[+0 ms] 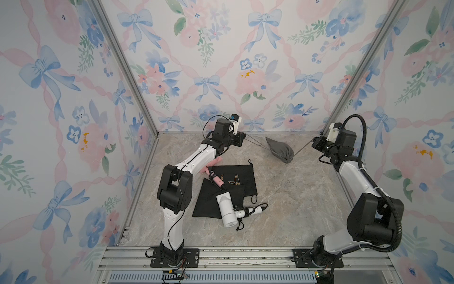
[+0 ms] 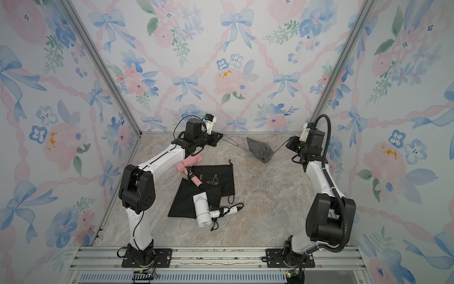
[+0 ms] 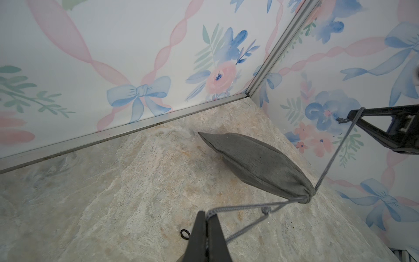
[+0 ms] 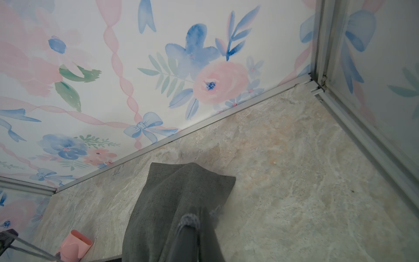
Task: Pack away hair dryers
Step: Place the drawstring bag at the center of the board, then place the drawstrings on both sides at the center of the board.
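1. Pulling opposite ways, the left tool (image 3: 207,214) and the right tool (image 3: 353,115) are each clenched on a drawcord (image 3: 336,155) of the grey pouch (image 1: 280,151). Both cords run taut from its puckered neck, which looks like a move to cinch it closed.
2. The pouch rests at the far side of the table (image 1: 294,196), between the two tools and well apart from everything else. Its long axis slants from the far wall toward the near edge, neck nearest. It bulges, so it probably holds a dryer, though none shows through the cloth.
3. The white dryer (image 1: 227,209) lies on its side mid-table, partly on a plain black pouch (image 1: 207,204). Its barrel runs far to near, with the grille mouth facing the near edge. Its handle sticks out toward the right arm's side, with the cord bundled on it.
4. The pink dryer (image 2: 189,163) lies just beside the left arm (image 1: 196,157), which hides part of its barrel in a top view. Its handle slants toward the near edge, over the edge of the printed black pouch (image 1: 239,179). Both loose dryers are not yet packed.
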Robot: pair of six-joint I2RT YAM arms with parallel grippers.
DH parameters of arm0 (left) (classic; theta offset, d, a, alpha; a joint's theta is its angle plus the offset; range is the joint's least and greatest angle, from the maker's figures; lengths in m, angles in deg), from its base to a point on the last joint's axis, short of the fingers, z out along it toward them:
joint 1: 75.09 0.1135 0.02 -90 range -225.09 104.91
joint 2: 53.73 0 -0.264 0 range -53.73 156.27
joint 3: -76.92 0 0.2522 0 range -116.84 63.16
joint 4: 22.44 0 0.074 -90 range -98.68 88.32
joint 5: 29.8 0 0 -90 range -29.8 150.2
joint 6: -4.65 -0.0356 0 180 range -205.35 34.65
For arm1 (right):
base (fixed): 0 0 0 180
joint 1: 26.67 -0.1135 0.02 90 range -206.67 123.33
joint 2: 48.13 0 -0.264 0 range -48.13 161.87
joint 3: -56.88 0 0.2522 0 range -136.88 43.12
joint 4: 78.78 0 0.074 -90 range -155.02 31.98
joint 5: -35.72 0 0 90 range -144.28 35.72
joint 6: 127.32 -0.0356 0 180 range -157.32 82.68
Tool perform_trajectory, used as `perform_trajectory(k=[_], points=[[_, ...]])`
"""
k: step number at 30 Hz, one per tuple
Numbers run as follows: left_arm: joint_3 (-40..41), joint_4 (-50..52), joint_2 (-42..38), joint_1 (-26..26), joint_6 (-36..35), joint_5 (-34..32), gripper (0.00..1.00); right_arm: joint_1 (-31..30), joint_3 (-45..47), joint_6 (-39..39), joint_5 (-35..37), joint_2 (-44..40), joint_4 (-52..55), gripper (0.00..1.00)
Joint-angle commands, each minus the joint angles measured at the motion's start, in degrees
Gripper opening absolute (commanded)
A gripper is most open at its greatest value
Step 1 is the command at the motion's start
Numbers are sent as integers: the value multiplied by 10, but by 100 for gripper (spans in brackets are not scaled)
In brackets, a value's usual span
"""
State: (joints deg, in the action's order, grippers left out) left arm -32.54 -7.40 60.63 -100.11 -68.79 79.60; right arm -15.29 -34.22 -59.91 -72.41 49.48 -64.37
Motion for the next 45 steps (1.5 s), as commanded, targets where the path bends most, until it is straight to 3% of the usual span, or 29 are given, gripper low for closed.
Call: perform_trajectory(k=[1, 7, 17, 27, 29, 30, 31, 33, 34, 35, 37, 45], points=[[17, -7, -14, 10, 1, -21, 0, -7, -15, -11, -8, 7, 5, 0], [29, -7, -8, 4, 16, -4, 0, -26, -56, 17, -10, 25, 81, 0], [56, -7, 5, -36, 20, -4, 0, -31, -23, 42, -1, 25, 156, 0], [37, -6, 49, -80, 11, 7, 1, -57, -27, 72, 55, 49, 245, 2], [29, -6, 56, -87, 9, 2, 16, -58, -35, 71, 65, 49, 261, 24], [27, -5, 55, -88, 8, -4, 29, -58, -38, 69, 70, 46, 267, 38], [25, -5, 52, -88, 6, -12, 51, -60, -41, 66, 78, 38, 275, 55], [27, -3, 36, -83, -2, -33, 73, -69, -41, 66, 116, 10, 282, 72], [29, -2, 23, -77, -8, -43, 91, -76, -37, 67, 134, -10, 279, 79], [34, -1, 9, -69, -10, -53, 98, -83, -31, 68, 144, -32, 273, 88], [45, 0, -19, -48, -7, -51, 98, -95, -14, 67, 153, -78, 251, 100], [171, 19, -168, 48, 36, -84, 98, -213, 83, 112, 142, -205, 143, 97]])
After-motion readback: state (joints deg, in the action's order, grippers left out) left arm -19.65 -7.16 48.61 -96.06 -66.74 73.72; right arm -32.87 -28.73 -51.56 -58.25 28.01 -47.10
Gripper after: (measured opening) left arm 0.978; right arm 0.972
